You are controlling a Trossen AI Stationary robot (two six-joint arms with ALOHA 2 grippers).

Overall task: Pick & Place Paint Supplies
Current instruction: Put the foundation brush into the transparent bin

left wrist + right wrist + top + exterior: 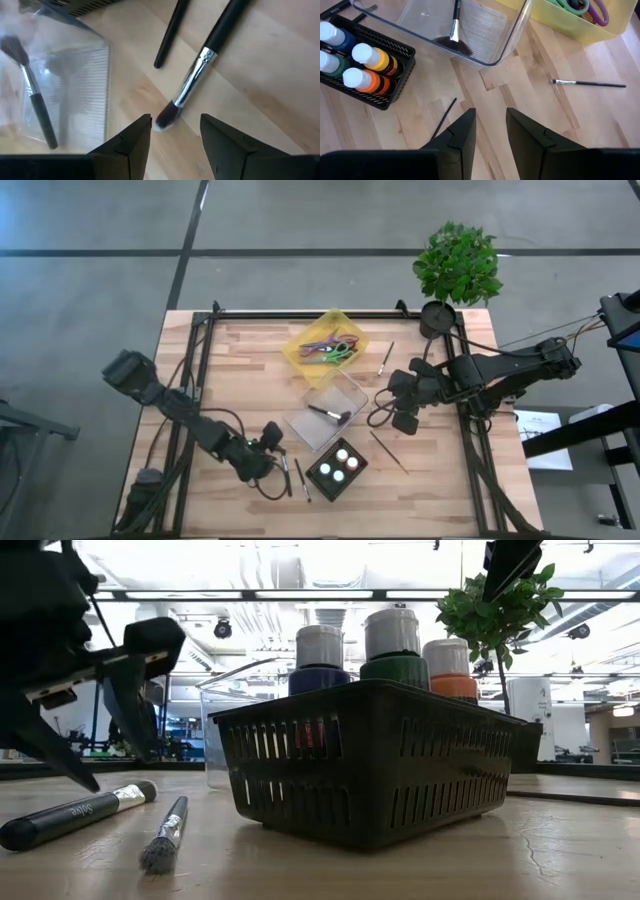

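Paint bottles with white caps [362, 54] stand in a black basket [337, 468] near the table's front; they also show in the low view [393, 650]. Two dark-handled brushes [285, 470] lie flat on the table left of the basket. My left gripper [175, 132] is open over the bristle end [167, 116] of the silver-ferruled brush, touching nothing. My right gripper [491, 127] is open and empty right of the clear tub [325, 415], above a thin brush [443, 119]. Another thin brush [587, 84] lies near the yellow bin.
A clear tub [65, 90] with one brush [455, 25] lying in it stands at the table's middle. A yellow bin [325, 345] with scissors stands behind it. A potted plant [455, 265] stands at the far right corner. A thin brush [388, 450] lies right of the basket.
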